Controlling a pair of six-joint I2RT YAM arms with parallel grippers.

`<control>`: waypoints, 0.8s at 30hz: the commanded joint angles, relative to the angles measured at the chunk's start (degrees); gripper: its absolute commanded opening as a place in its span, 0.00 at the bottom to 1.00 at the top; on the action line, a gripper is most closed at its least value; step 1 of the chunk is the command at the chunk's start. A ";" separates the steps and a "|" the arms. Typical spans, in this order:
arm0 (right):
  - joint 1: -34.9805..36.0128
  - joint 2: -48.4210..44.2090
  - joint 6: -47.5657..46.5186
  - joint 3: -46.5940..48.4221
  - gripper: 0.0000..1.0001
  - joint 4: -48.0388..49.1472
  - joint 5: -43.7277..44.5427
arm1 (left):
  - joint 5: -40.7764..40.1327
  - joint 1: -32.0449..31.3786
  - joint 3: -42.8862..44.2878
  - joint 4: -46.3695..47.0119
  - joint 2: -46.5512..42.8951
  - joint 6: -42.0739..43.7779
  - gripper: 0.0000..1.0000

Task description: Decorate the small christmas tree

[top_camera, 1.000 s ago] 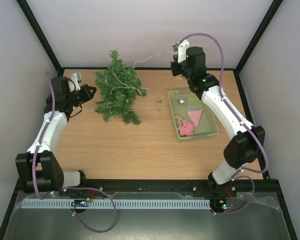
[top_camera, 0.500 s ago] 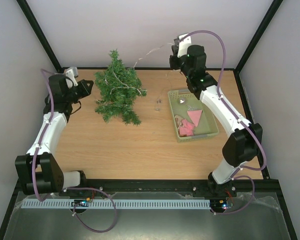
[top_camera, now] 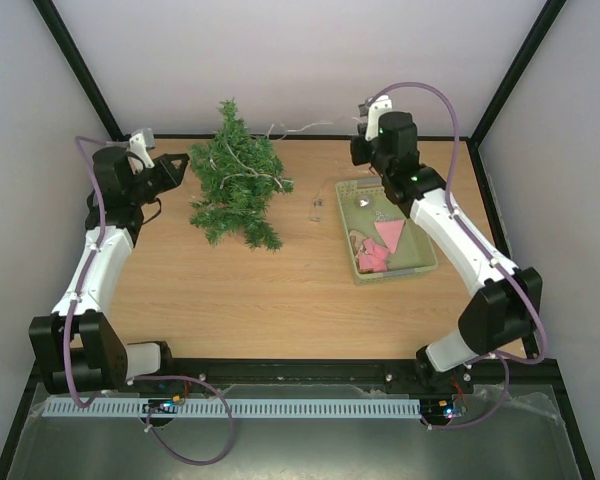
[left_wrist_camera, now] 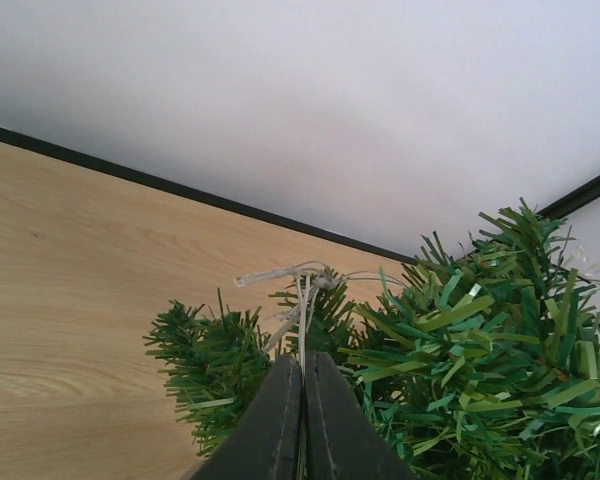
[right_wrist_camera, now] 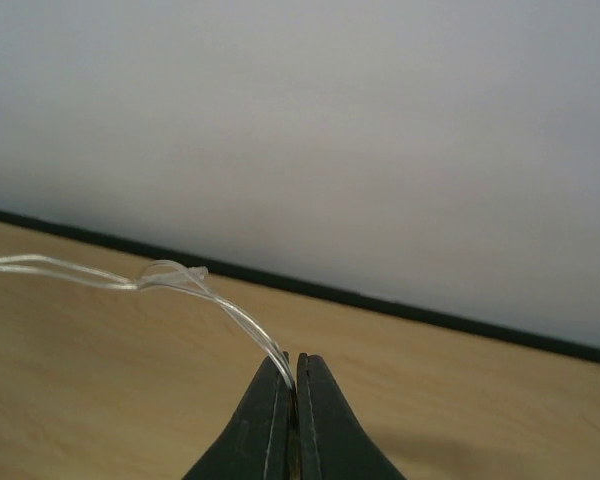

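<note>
Pinching wire (right_wrist_camera: 230,311), left claw (left_wrist_camera: 302,364), right claw (right_wrist_camera: 292,362), back edge (top_camera: 310,137)

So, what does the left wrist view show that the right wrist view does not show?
Only the left wrist view shows the small christmas tree, its green branches just beyond the left gripper. Only the right wrist view shows the right gripper, with no tree in sight. Both show shut jaws pinching the thin clear light wire, the wooden table and a white wall.

A pale green basket (top_camera: 400,275) sat on the wooden tabletop (top_camera: 280,290), holding pink pieces (top_camera: 389,234); a small clear box (top_camera: 317,208) lay near it.
</note>
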 commanded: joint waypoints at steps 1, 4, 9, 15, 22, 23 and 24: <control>0.02 -5.19 2.85 -2.46 0.02 -8.51 0.68 | 2.87 -0.44 0.10 2.68 -0.23 -1.47 0.02; 0.02 -6.98 5.62 -3.47 0.02 -12.74 -1.38 | 2.76 -1.25 0.84 2.12 0.53 -1.15 0.02; 0.53 -10.56 11.25 -10.93 0.02 -14.29 -10.06 | 2.12 -1.93 1.76 0.77 1.47 -0.72 0.05; 3.91 -13.62 12.30 -20.34 0.02 -11.25 -12.22 | -0.63 -1.93 2.63 -3.81 -0.54 -0.58 0.16; 7.44 -15.91 14.92 -25.77 0.02 -8.34 -16.59 | -9.04 -1.93 3.72 -8.72 -4.26 2.03 0.34; 7.97 -16.07 15.81 -26.59 0.02 -7.24 -17.72 | -9.95 -1.93 3.89 -9.09 -4.83 2.23 0.36; 8.58 -15.99 16.71 -27.01 0.02 -6.54 -18.40 | -10.61 -1.93 3.92 -9.27 -5.24 2.63 0.37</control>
